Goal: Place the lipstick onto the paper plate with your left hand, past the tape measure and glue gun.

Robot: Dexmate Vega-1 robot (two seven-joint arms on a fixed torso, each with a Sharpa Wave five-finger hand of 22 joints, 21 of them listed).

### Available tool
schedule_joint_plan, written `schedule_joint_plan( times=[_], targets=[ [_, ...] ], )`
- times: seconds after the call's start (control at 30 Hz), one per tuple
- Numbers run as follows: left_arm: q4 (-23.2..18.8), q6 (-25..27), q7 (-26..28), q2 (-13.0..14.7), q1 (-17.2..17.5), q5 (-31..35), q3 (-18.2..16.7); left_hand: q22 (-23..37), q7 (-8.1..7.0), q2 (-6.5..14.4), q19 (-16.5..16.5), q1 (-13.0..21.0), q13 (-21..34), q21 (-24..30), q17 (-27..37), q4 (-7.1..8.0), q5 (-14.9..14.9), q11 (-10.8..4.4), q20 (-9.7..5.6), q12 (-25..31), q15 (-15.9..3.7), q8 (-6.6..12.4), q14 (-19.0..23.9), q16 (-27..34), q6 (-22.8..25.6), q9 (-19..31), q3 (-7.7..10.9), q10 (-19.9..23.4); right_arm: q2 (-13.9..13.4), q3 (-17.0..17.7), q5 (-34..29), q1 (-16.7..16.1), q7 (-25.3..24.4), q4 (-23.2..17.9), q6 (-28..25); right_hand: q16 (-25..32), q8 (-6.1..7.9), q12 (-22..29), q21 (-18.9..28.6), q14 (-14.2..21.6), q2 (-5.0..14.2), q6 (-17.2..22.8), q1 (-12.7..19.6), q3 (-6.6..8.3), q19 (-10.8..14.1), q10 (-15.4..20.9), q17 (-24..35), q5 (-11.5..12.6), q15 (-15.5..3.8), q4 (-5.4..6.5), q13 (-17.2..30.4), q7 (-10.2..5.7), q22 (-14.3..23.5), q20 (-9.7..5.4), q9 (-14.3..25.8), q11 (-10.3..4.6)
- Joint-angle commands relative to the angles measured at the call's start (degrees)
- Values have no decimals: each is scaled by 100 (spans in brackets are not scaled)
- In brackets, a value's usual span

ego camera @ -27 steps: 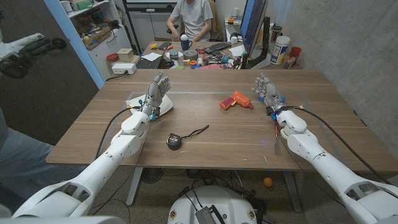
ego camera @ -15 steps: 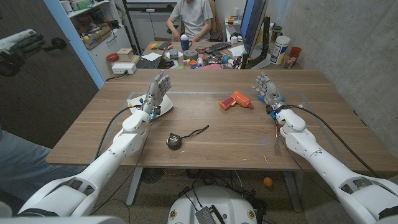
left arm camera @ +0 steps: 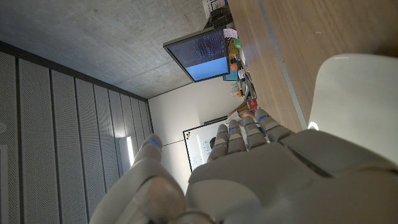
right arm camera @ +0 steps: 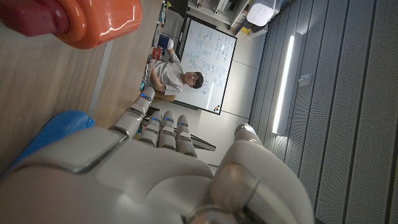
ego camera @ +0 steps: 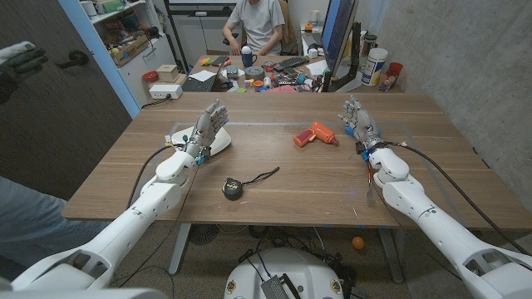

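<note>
The left hand (ego camera: 208, 126) stands raised at the left of the wooden tabletop (ego camera: 283, 178), fingers apart and holding nothing. It is in front of the white paper plate (ego camera: 219, 143), which lies just behind and beside it; in the left wrist view the plate (left arm camera: 357, 99) shows past the hand's (left arm camera: 261, 162) fingers. Nearer the front edge, toward the middle, sits the black tape measure (ego camera: 233, 188), its cord trailing off toward the right. Farther back and to the right lies the orange glue gun (ego camera: 315, 134), well apart from the tape measure. In the right wrist view its orange body (right arm camera: 81, 18) lies close by the right hand (right arm camera: 149, 162). The right hand (ego camera: 357, 123) stands upright at the right side, fingers spread and empty. I cannot tell where the lipstick is. Behind the tabletop a person (ego camera: 253, 25) sits at a cluttered desk (ego camera: 266, 75).
</note>
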Motion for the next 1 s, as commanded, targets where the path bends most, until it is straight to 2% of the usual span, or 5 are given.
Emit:
schedule_joint_plan(
  times=[0.03,0.5,0.67,0.77,1.0],
  targets=[
    [-773,165,185,644,785,-69,-310,23,63,13,-32,53,9,-12,19,-33,37,20,31,1,44,27,9,21,-45,28,46,3,-111,-47,-177,-413,-448,-708,-232,46,25,37,30,23,-6,56,-13,-2,28,50,10,41,33,7,17,-13,7,41,10,-7],
    [-1458,279,313,1243,1230,92,-592,24,64,56,-16,139,8,-49,16,-93,31,25,54,3,55,36,43,35,-48,30,82,15,-319,-25,-273,-924,-766,-1384,-450,48,24,33,29,43,-8,75,-34,-14,20,61,2,45,34,8,18,-31,8,55,11,-10],
    [-1854,314,327,1446,1388,201,-647,24,69,77,6,181,8,-59,15,-122,28,25,70,16,53,48,58,39,-29,31,99,51,-398,68,-244,-1108,-835,-1537,-430,47,21,29,27,48,-9,76,-41,-19,13,60,-1,47,45,9,19,-35,8,60,11,-2],
    [-2091,225,391,1492,1571,184,-760,28,35,136,135,324,11,-84,13,-227,12,21,102,86,44,121,283,107,173,36,152,259,-436,147,-226,-1204,-878,-1606,-382,46,20,28,27,48,-10,79,-45,-22,9,60,-3,48,49,9,19,-37,8,63,11,-4],
    [-3037,405,932,2056,2270,612,-1303,30,29,142,217,395,14,-102,11,-290,0,-24,98,129,3,153,404,127,310,39,165,405,-529,275,-147,-1284,-854,-1700,-378,45,17,25,27,51,-12,82,-52,-27,5,63,-7,50,48,8,20,-41,8,70,11,-4]
  ],
)
